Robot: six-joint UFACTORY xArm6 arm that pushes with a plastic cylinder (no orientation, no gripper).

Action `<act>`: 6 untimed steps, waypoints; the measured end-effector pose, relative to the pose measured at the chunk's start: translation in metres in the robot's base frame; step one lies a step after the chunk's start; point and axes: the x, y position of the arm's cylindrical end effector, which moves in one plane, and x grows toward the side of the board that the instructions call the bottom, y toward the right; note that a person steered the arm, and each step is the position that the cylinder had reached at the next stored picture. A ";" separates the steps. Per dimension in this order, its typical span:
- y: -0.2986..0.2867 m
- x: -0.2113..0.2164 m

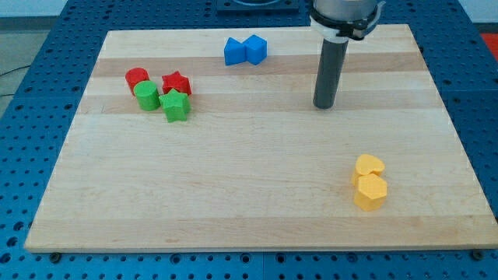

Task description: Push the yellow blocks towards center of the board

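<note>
Board (pixel 257 210) held every block; two yellow blocks (pixel 369 181) sat touching at the view's lower right, well below my tip (pixel 324 106), which touched nothing.

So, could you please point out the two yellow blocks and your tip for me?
yellow heart-shaped block (pixel 369 166), camera view, middle of its top face.
yellow hexagonal block (pixel 371 191), camera view, middle of its top face.
my tip (pixel 324 106), camera view, very bottom end of the rod, above the yellow blocks in the view.
</note>
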 end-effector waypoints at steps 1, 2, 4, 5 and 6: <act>0.036 -0.021; 0.073 -0.023; 0.196 0.025; 0.216 0.107; 0.184 0.175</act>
